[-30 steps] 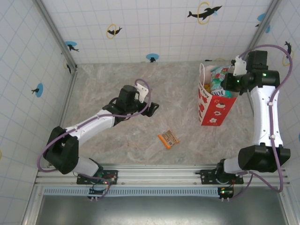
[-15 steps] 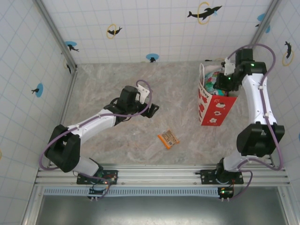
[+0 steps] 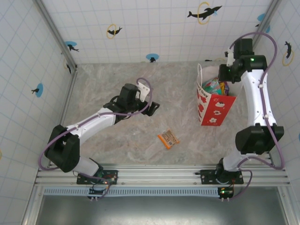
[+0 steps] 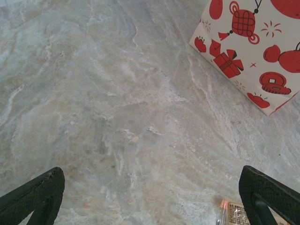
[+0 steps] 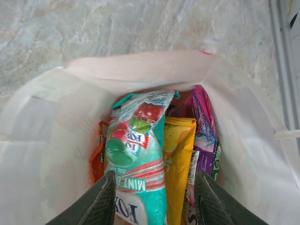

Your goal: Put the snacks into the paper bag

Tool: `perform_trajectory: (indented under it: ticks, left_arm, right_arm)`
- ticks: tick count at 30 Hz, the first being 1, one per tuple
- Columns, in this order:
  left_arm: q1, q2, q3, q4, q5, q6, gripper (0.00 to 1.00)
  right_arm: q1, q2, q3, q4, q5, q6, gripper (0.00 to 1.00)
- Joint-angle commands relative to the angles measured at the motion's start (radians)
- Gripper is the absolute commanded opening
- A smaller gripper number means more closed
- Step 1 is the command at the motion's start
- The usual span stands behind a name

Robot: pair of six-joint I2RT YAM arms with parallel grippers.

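Only the orange bar is outside the bag. It lies flat on the table toward the near edge, roughly between the two arm bases and well apart from the bag, which stands upright toward the right edge.

The bar looks light, thin and glossy, so it is probably slippery and easily crushed. Pinching it across its short width, with fingertips down at the tabletop, seems the surest hold.

Inside the bag, packets stand on end. A teal mint packet is in the middle, with a yellow one touching it, a purple one past that, and an orange one on the other side.

The right gripper hangs over the bag's mouth, jaws partly open and gripping nothing. The left gripper, wide and also empty, hovers over bare table near the bar.
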Motion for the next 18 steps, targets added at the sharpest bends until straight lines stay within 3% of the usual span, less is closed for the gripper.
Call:
perform_trajectory:
  ticks: [1,6,8,11,18]
  left_arm:
    - [0.001,0.012,0.030,-0.003,0.016,-0.002,0.98]
    - [0.001,0.006,0.029,-0.037,0.085,-0.017,0.93]
    - [0.000,0.000,0.017,-0.058,0.133,-0.023,0.86]
    - [-0.004,-0.029,-0.039,-0.054,0.177,-0.059,0.85]
    - [-0.021,-0.084,-0.198,0.047,0.258,-0.320,0.84]
  right_arm:
    - [0.037,-0.061,0.032,0.013,0.051,-0.004,0.45]
    - [0.110,-0.120,-0.023,0.045,0.024,0.020,0.45]
    - [0.148,-0.172,-0.080,0.085,0.012,0.040,0.45]
    - [0.203,-0.269,-0.195,0.157,-0.034,0.094,0.44]
    - [0.390,-0.504,-0.539,0.318,-0.058,0.268,0.42]
